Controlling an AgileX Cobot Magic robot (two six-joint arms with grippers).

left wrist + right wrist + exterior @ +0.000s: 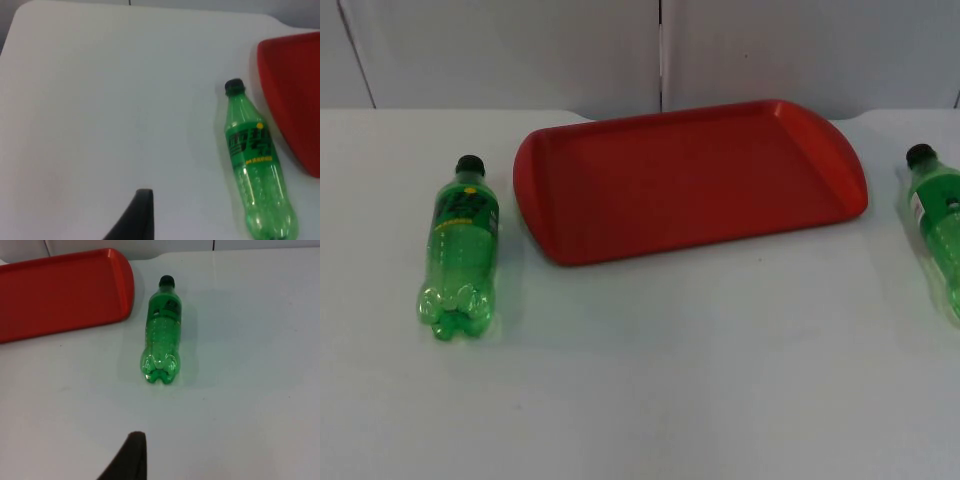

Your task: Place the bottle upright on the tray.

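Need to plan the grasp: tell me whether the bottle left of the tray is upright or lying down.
Lying down: the left bottle rests on its side on the table, black cap toward the wall, beside the red tray.

White table w/ grey partition wall behind, seam down mid.

Tray lies flat on counter, toward partition wall. Left bottle lies on its side on counter, left of tray, apart from it, cap toward wall. Right bottle lies on its side right of tray, well in from counter's right edge, cap toward wall. Nothing on tray.
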